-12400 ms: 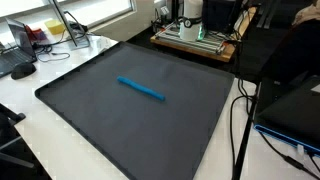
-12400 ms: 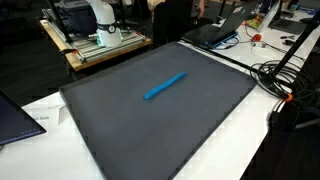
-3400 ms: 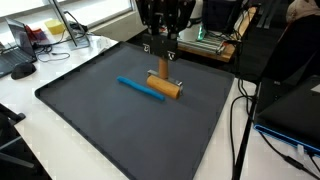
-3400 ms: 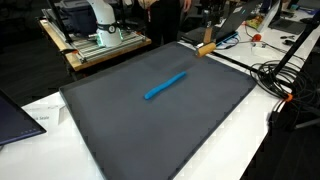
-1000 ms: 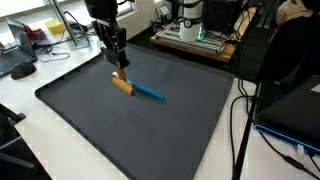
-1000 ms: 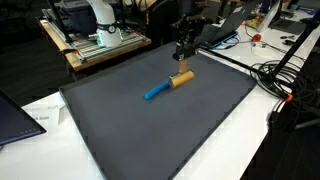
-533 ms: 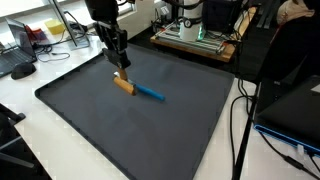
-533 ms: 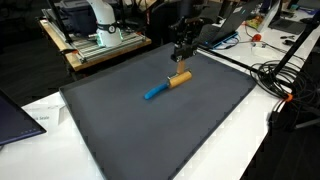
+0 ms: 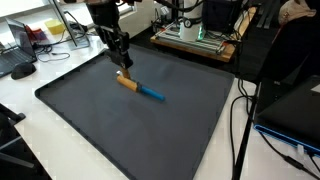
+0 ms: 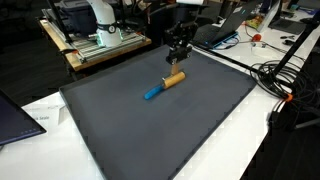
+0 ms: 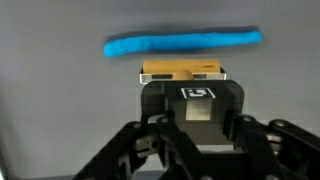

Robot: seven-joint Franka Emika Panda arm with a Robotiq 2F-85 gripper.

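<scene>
over the far part of the dark mat point(image 9: 120, 135), the gripper point(image 9: 121, 70) is closed tight on a tan wooden roller point(image 9: 127, 82), held low. the roller is alongside the middle of the blue roll of dough point(image 9: 150, 94) lying flat; i cannot tell whether they touch.

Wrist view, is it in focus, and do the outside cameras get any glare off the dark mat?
Wrist view: soft, the blue roll of dough and wooden roller have fuzzy edges, the end effector is a dark shape. In both exterior views: the mat looks matte and evenly lit, no glare; in an exterior view the window is blown out.
</scene>
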